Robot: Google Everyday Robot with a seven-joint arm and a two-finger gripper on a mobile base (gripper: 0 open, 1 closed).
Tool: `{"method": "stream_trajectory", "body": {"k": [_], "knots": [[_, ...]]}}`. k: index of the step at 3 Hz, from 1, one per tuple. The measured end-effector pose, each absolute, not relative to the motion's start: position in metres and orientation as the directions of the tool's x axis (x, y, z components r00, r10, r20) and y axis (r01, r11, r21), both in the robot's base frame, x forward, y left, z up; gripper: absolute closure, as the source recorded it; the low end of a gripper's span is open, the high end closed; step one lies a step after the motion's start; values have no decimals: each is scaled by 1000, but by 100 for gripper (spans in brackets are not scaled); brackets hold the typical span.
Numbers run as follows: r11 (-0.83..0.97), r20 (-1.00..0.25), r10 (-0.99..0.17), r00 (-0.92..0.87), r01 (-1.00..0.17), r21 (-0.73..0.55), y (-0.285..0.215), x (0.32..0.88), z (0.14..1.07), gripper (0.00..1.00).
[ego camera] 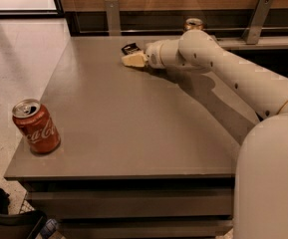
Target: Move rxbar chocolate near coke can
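Jaws: cannot tell from this angle whether clenched or released. Position of gripper (133,59): low over the far part of the surface (133,128), pale tip pointing left, just beside the rxbar chocolate (130,48); contact between the two not resolvable. Flat near the far edge: rxbar chocolate, black wrapper, lettering not legible, near side running up against the gripper tip. Upright at the near-left corner: coke can (35,127), well apart from the bar; white script on red reads Coca-Cola, partly curving out of sight round the side; silver top. On the back ledge behind the arm (233,73): second can (194,23), only the upper part showing, label hidden. Arm reaching in from lower right; robot body cut off by the right and bottom edges. Bottom left: dark object (4,218), cut off, not identifiable.
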State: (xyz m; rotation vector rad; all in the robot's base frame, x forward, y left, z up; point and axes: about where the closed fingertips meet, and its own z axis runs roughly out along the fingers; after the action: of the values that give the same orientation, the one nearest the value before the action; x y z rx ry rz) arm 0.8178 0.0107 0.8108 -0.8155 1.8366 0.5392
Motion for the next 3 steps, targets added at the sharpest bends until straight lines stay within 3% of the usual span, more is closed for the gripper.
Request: {"method": "stream_trajectory", "body": {"k": [1,2,3], "knots": [[671,-922,-289,-260,-741,-2,11,818,813,94],[671,-922,-289,-260,-741,-1,11,818,815,100],[671,-922,-289,-260,-741,-1,11,818,815,100]]}}
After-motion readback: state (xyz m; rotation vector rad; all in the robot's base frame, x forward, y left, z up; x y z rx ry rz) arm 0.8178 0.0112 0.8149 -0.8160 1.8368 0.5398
